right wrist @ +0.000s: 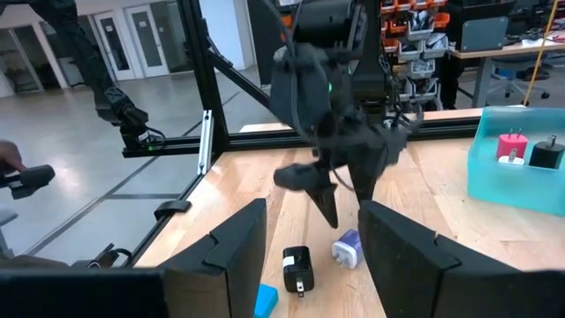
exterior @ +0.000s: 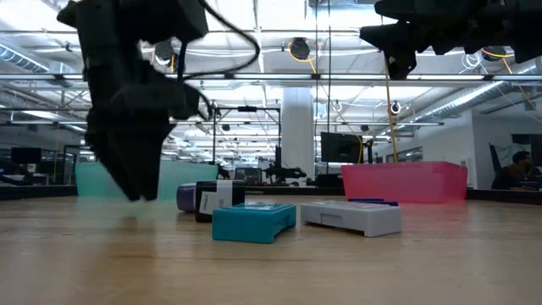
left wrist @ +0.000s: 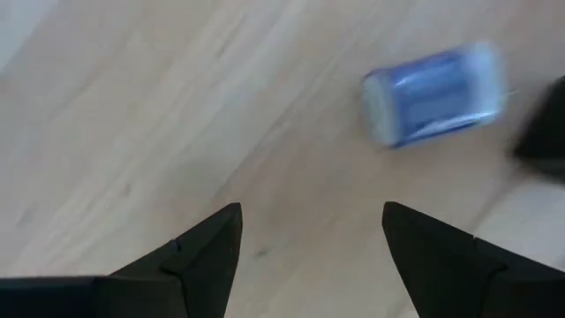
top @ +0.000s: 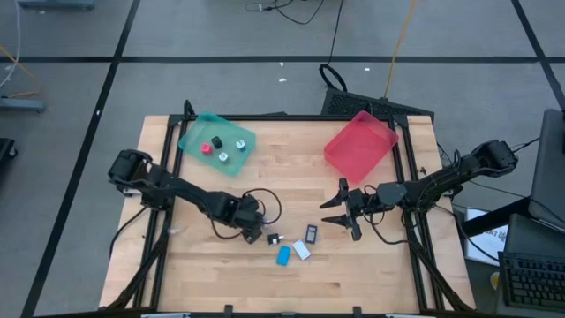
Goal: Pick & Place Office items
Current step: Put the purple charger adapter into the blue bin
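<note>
Several small office items lie loose near the table's front middle: a purple piece, a black piece, a bright blue block, a white block and a dark block. My left gripper points steeply down just left of them, open, with bare wood between its fingers; the purple piece lies a little beyond the fingertips. My right gripper hangs level and open above the table, right of the items, holding nothing. The teal tray at the far left holds red, black and white pieces.
A red tray stands at the far right with nothing showing in it. Bare wood lies along the table's near edge and at its left front. The black frame rails run along both sides of the table.
</note>
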Controlling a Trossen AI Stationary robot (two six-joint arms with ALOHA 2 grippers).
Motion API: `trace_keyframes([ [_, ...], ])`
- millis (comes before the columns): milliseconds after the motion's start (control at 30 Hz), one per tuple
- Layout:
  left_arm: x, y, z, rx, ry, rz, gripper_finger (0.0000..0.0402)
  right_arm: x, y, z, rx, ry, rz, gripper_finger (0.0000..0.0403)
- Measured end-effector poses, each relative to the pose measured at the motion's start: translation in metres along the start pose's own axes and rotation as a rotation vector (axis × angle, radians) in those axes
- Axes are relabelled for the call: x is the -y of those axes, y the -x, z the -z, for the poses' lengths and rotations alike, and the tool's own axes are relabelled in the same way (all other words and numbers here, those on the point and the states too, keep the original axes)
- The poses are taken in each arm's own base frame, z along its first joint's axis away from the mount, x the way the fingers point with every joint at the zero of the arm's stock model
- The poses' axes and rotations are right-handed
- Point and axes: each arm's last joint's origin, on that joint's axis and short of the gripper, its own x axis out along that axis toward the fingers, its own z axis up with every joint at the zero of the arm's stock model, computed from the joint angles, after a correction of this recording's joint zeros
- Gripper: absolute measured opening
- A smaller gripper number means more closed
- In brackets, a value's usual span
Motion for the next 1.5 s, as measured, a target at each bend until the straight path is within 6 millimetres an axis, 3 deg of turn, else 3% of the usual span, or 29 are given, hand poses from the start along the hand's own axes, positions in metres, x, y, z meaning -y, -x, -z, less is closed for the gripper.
trace_keyframes([
  [167,0.002,0.018,-0.005,0.074,0.003,0.069,0.0278,0.0,0.0,0.001,-0.007,0.001,0.001,0.0169],
  [367,0.018,0.028,-0.018,0.228,0.032,0.246,0.0278,0.0,0.0,0.001,-0.008,0.005,0.002,0.0169],
  [467,0.022,0.024,-0.021,0.277,0.012,0.245,0.0278,0.0,0.0,0.001,-0.008,0.005,0.002,0.0169],
  [733,0.016,0.003,-0.016,0.194,0.087,0.147,0.0278,0.0,0.0,0.002,-0.015,0.005,0.006,0.0169],
  [1500,0.013,-0.016,-0.02,0.178,0.161,0.097,0.0278,0.0,0.0,0.002,-0.015,0.005,0.007,0.0169],
])
